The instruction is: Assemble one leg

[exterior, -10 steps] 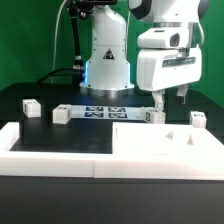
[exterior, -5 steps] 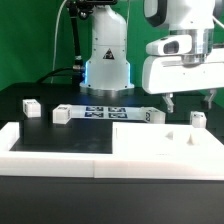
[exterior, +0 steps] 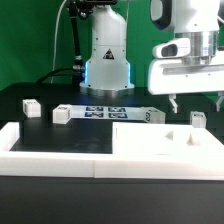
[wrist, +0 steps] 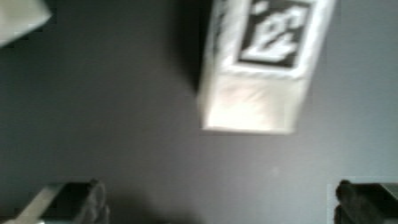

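White gripper (exterior: 197, 103) aloft, jaws apart, above leg (exterior: 197, 119)

leg (wrist: 258, 92): matt white plastic; table (exterior: 70, 136): smooth matt black surface

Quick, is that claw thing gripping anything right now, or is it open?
Gripper: open, fingers wide apart, holding nothing. The wrist view shows a leg ahead of it, not gripped.

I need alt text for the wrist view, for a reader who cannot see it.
A white leg with a black-and-white tag sits on the dark table, untouched. The gripper is open, its two dark fingertips wide apart and holding nothing.
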You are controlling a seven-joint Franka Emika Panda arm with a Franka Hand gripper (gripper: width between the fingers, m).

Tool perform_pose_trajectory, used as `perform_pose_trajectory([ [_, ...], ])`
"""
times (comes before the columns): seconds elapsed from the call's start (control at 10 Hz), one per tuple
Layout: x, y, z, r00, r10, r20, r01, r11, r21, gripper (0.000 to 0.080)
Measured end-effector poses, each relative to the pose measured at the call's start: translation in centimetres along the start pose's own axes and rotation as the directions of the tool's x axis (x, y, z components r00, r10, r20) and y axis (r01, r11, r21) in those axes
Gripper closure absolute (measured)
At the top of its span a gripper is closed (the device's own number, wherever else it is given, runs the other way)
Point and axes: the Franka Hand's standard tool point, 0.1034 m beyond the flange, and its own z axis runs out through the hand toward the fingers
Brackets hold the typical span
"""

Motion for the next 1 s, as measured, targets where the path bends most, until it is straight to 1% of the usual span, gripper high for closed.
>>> perform_pose_trajectory([
  [0.1, -0.2, -0.3, 0.0, 1.000, -0.016, 0.001, 0.016, 1.000, 0.000, 0.0150],
  [0.4, -0.2, -0.1, 0.0, 0.999, -0.029, 0.021, 0.029, 1.000, -0.008, 0.0150],
  [0.5, -0.6, 0.1, 0.1, 0.997, -0.029, 0.066, 0.031, 0.999, -0.025, 0.0150],
  [0.6, -0.6, 0.7, 0.1, 0.987, -0.024, 0.161, 0.031, 0.998, -0.046, 0.0150],
  [1.0, -0.6, 1.0, 0.5, 0.914, -0.023, 0.405, 0.061, 0.995, -0.083, 0.0150],
])
